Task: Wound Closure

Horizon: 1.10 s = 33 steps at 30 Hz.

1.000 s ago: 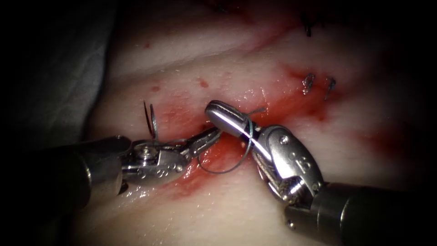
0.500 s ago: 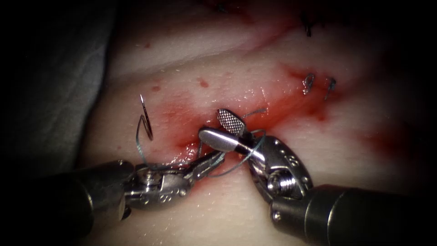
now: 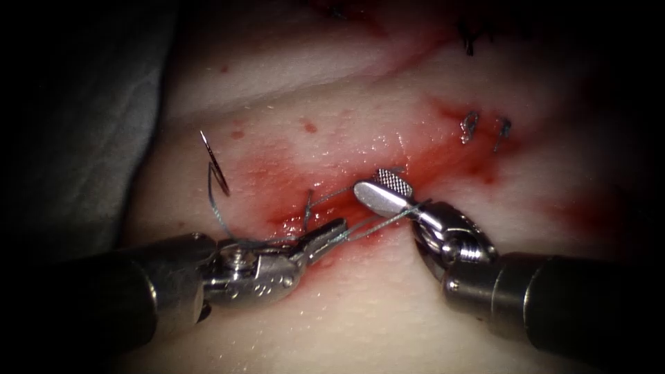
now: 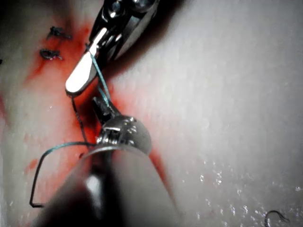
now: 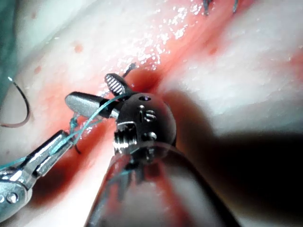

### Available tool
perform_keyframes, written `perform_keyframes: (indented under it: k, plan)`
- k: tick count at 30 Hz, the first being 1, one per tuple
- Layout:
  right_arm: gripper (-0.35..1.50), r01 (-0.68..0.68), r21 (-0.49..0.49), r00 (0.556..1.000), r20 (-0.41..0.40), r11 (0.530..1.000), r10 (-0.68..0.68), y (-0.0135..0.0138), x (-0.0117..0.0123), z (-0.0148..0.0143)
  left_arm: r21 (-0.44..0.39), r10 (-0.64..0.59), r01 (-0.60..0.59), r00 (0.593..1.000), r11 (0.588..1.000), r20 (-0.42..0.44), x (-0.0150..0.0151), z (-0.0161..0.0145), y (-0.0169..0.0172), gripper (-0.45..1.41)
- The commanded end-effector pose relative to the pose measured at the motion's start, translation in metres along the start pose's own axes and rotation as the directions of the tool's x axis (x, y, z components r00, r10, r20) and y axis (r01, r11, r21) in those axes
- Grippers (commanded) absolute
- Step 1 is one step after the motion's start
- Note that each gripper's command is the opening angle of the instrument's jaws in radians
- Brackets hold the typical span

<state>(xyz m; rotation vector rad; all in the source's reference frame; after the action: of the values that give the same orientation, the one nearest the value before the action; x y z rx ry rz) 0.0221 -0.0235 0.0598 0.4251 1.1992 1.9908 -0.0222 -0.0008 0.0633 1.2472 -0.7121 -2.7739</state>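
**Right tool backs off to the right, thread loop pulls nearly straight between the tools**

Left arm's steel needle-driver end effector [image 3: 325, 237]: jaws together, clamped on the thin blue-grey thread [image 3: 370, 225]. It sits at the lower left of the red-stained cut [image 3: 325, 215], roughly where it was a second ago.

Right arm's steel needle-driver end effector [image 3: 383, 190]: jaws apart, ribbed inner face of one jaw visible, nothing pinched between them. Thread runs across the lower jaw near the hinge, so it looks wrapped around the tool, not gripped. The right wrist view [image 5: 102, 92] shows the same: open jaws, thread crossing the jaw base.

Changes over the last second:
- Right tool's jaws were together, now apart.
- Right tool has shifted right; its tip was just above the left tool's, now they're apart.
- The loose loop that hung below the tools is gone; two strands now run nearly straight between them.

Curved dark steel needle [image 3: 213, 166]: free, held by neither tool, out of the pale pork-belly tissue [image 3: 346, 318], left of the cut, thread trailing down to the left tool. It has drifted up and left.

My read: slack is being taken up in a throw around the right tool, with the knot not yet down.
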Motion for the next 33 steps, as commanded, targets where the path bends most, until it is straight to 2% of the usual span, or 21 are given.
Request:
perform_keyframes:
  k: [1, 5, 12, 22, 30, 33]
  plan:
    - [1.10, -0.017, -0.003, 1.000, 0.002, 1.000, 0.017, 0.0011, -0.0006, 0.0006, -0.005, -0.002, 0.002, 1.000, 1.000, -0.001, 0.0000, 0.0008, 0.0005, -0.45]
    - [1.08, -0.083, -0.031, 0.996, -0.017, 0.996, 0.083, 0.0026, -0.0007, 0.0008, -0.011, -0.002, 0.002, 1.000, 1.000, -0.004, 0.0003, 0.0012, 0.0006, -0.45]
    - [1.08, -0.159, -0.043, 0.987, 0.006, 0.986, 0.160, 0.0047, -0.0013, 0.0014, -0.018, -0.004, 0.004, 1.000, 1.000, -0.009, 0.0007, 0.0018, 0.0006, -0.45]
    - [1.10, -0.184, -0.043, 0.983, 0.003, 0.982, 0.185, 0.0045, -0.0015, 0.0030, -0.027, -0.002, 0.002, 1.000, 1.000, -0.011, 0.0007, 0.0019, 0.0007, -0.45]
    - [1.15, -0.063, -0.033, 0.998, -0.021, 0.997, 0.062, 0.0040, -0.0013, 0.0043, -0.033, -0.007, 0.007, 1.000, 0.999, -0.012, 0.0007, 0.0018, 0.0009, -0.45]
    - [1.06, -0.013, -0.032, 0.999, -0.030, 0.999, 0.012, 0.0038, -0.0013, 0.0047, -0.033, -0.007, 0.006, 1.000, 0.999, -0.013, 0.0008, 0.0018, 0.0009, -0.45]
